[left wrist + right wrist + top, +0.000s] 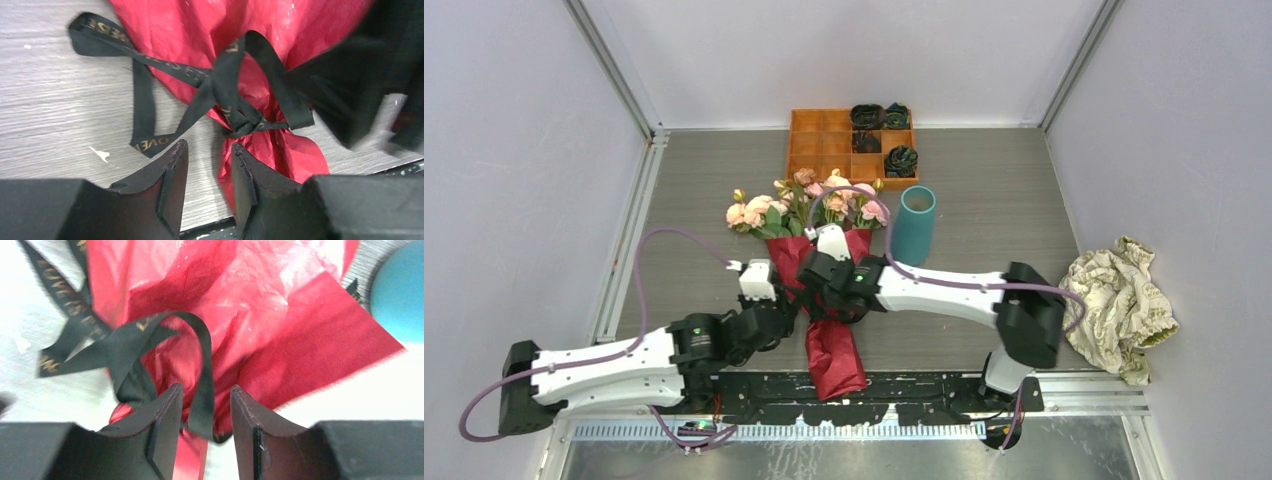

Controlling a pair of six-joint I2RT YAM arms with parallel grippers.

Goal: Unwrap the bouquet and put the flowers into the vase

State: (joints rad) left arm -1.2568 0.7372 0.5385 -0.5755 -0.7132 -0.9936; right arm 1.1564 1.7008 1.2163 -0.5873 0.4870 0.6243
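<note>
Lying flat mid-frame on the worktop, flowers beside the vase, the bouquet is presenting its black ribbon to both arms: left jaws are hovering parted just short of the knot; right jaws are straddling a loop, unclamped.

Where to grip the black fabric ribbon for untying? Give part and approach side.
Probably the black ribbon, by its free tail: it lies flat on the table beside the crinkled dark red paper, so descend from above, pinching across its width.
</note>
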